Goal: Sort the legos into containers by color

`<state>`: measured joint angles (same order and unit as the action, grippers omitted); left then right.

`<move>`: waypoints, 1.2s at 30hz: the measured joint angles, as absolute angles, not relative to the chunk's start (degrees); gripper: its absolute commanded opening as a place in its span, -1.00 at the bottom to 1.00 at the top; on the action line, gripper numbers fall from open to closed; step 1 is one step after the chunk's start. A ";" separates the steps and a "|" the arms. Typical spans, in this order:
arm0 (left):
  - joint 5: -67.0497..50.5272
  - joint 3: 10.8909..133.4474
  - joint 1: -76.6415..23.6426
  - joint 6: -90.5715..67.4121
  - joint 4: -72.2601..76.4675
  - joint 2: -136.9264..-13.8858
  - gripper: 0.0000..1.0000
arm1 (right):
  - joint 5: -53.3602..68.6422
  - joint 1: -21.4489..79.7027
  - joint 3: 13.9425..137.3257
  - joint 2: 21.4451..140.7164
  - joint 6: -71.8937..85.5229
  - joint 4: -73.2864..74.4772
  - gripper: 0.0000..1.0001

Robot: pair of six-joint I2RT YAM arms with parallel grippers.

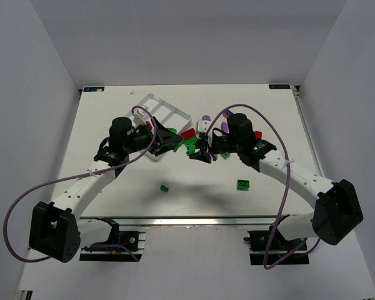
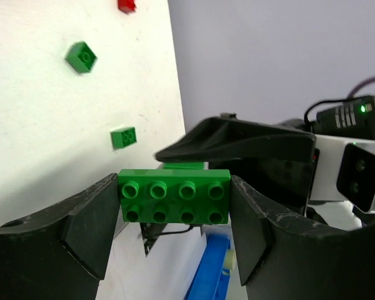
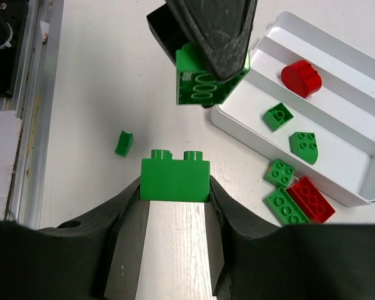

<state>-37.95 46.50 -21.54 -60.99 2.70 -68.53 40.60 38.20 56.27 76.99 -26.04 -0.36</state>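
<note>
My left gripper [image 1: 172, 142] [image 2: 175, 190] is shut on a green eight-stud lego [image 2: 175, 203], held in the air by the near corner of the white tray [image 1: 167, 114]. My right gripper [image 1: 200, 152] [image 3: 175, 187] is shut on a green two-by-two lego [image 3: 175, 178], above the table, close to the left one. In the right wrist view the tray [image 3: 356, 169] holds two green legos [image 3: 277, 116] in its nearest compartment and a red rounded lego [image 3: 302, 78] in the middle one. The left gripper's lego [image 3: 203, 84] also shows there.
Loose legos lie beside the tray: two green [image 3: 280, 172] and a red one [image 3: 310, 199]. A small green piece [image 1: 164, 187] and a green lego [image 1: 243, 184] lie nearer the arms. Purple [image 1: 205, 119] and red [image 1: 258, 134] legos lie behind the right gripper.
</note>
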 measured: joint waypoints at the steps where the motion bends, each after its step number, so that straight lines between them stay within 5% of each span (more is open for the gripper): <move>1: -37.98 46.52 -20.71 -60.75 2.37 -68.51 -0.42 | 40.53 38.02 56.23 76.82 -26.04 -0.40 -1.00; 10: -35.73 51.66 -12.82 -52.16 -10.39 -69.87 -0.41 | 39.62 37.87 54.50 75.81 -26.04 -0.12 -1.00; 16: -18.00 69.58 -9.13 -39.53 -26.48 -89.49 -0.43 | 37.36 37.87 53.28 74.91 -26.13 -0.12 -0.98; 19: -11.92 74.35 -9.13 -38.04 -30.11 -100.95 -0.19 | 35.79 37.82 51.66 74.15 -26.11 -0.60 -0.97; 24: -6.79 77.95 -9.85 -37.06 -31.92 -106.85 0.57 | 33.26 37.32 50.72 73.97 -25.91 -2.07 -0.96; 29: -6.35 79.24 -11.20 -37.04 -31.68 -108.51 0.96 | 33.08 37.12 51.11 75.99 -25.67 -3.18 -0.94; 36: -6.59 79.15 -11.81 -37.54 -31.33 -107.35 0.96 | 32.73 37.12 53.47 80.14 -23.64 -3.38 -0.91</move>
<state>-6.59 79.15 -11.81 -37.54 -31.33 -107.35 32.73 37.12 53.47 80.14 -23.64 -3.38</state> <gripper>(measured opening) 0.982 0.427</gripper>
